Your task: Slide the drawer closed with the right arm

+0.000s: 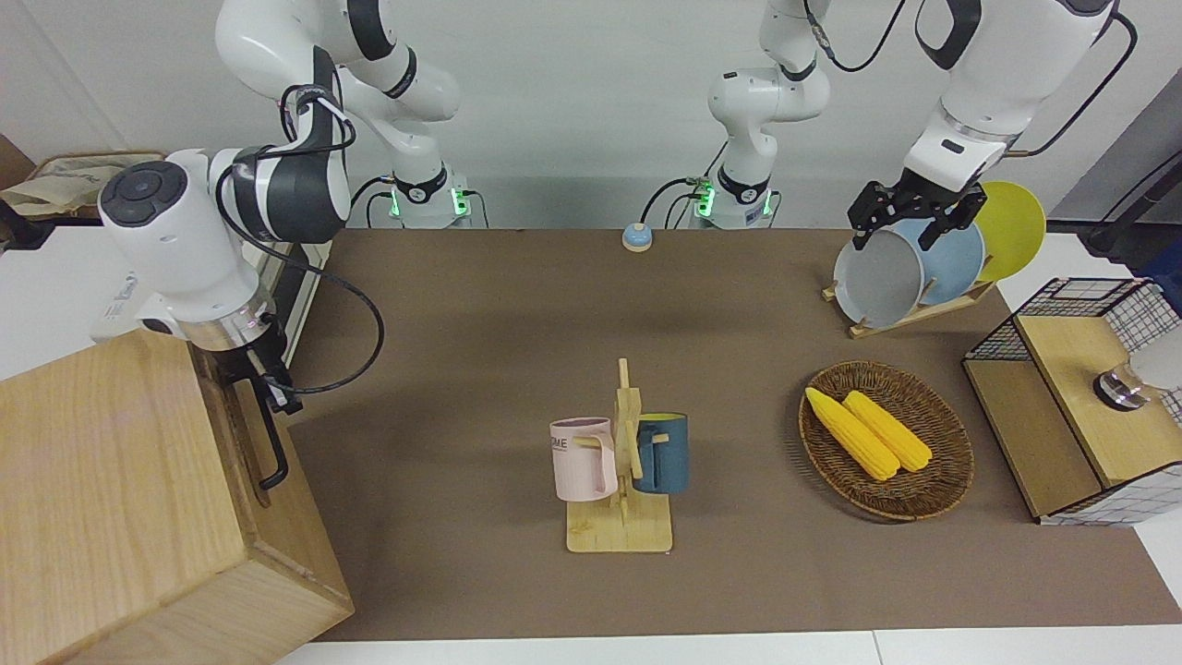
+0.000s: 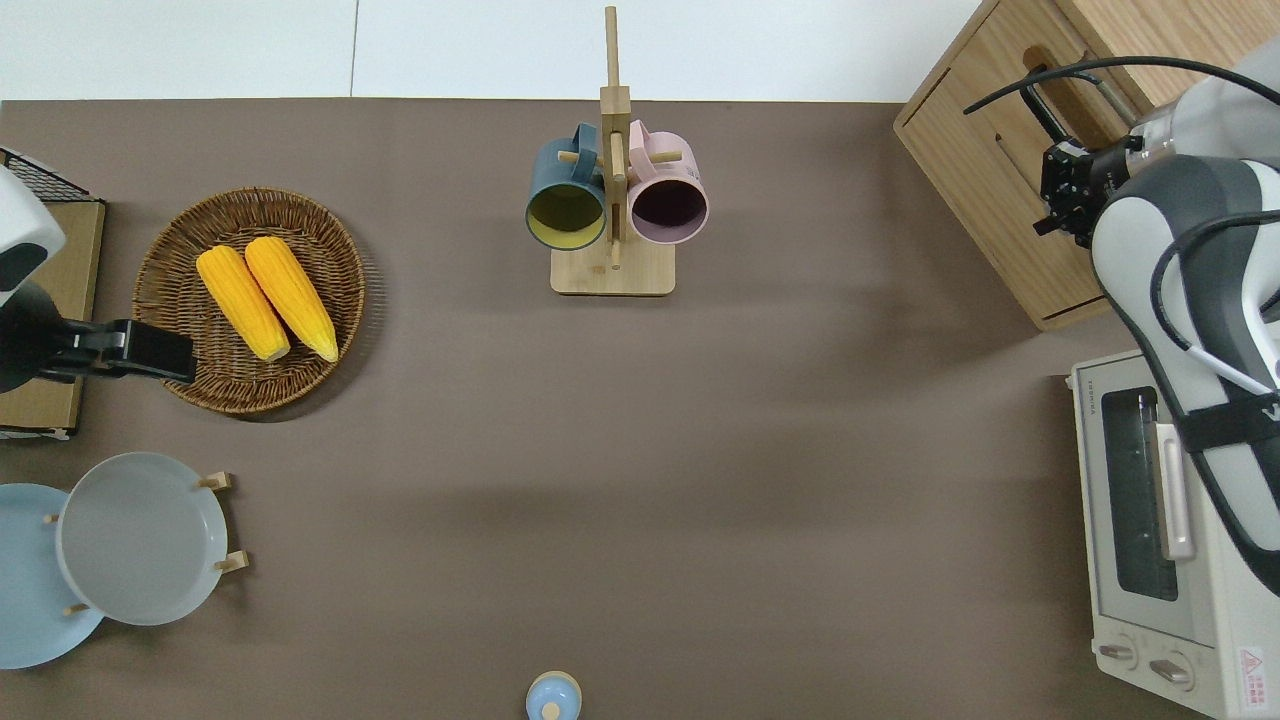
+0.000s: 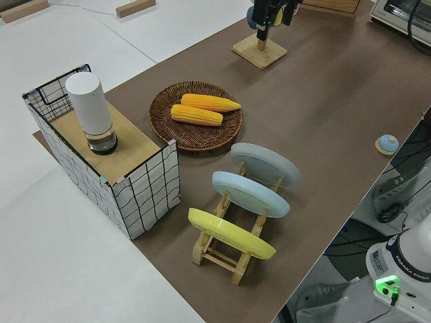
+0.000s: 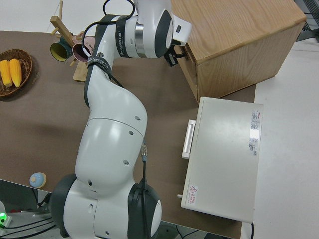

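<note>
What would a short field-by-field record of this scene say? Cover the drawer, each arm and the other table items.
drawer: looks pushed in, front about flush with the wooden cabinet
drawer handle: black, U-shaped
right gripper: at the drawer front, by the handle
left arm: at the plate rack, gripper open
table items: mug rack, corn basket, plate rack, toaster oven

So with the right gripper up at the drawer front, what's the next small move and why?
Probably a short retreat of the right gripper straight away from the cabinet. The drawer front already looks flush with the cabinet face, its black handle standing proud, so no push seems left. Confirm the seam first; the gripper hides part of it.
</note>
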{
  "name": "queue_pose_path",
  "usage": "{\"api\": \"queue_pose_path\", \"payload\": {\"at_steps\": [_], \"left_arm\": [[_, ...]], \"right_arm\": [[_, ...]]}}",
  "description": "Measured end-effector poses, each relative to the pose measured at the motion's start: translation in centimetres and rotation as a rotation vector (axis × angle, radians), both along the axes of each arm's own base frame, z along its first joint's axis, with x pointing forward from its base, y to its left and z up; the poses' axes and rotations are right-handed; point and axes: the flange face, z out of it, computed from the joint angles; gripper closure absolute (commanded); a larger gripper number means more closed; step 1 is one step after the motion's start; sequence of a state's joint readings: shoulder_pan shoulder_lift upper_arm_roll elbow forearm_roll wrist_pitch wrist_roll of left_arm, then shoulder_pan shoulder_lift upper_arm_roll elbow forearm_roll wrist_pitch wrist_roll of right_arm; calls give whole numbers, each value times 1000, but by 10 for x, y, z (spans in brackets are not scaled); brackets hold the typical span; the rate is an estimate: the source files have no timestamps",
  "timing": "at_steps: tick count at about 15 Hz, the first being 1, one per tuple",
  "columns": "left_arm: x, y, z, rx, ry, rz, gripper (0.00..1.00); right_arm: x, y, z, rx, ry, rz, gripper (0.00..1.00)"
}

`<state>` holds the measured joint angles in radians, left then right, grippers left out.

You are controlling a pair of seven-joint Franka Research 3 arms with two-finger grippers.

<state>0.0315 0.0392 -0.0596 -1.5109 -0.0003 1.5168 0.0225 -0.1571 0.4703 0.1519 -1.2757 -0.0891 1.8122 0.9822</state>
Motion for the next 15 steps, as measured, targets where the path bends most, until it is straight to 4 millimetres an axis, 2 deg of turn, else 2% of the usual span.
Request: {"api": "queue_pose_path", "payload": {"at_steps": [3,7,10,15], "left_arm": [[0,0,0,0,0,0,7],[0,0,0,0,0,0,7],[0,0,0,0,0,0,7],[0,0,0,0,0,0,7]], "right_arm": [[1,8,4,2,-8,21,1000],[-6,60,19,4,-9,98,1000],[-26,100,38,-8,43,219,1000],[-67,150,88,-33,67,427,1000]]}}
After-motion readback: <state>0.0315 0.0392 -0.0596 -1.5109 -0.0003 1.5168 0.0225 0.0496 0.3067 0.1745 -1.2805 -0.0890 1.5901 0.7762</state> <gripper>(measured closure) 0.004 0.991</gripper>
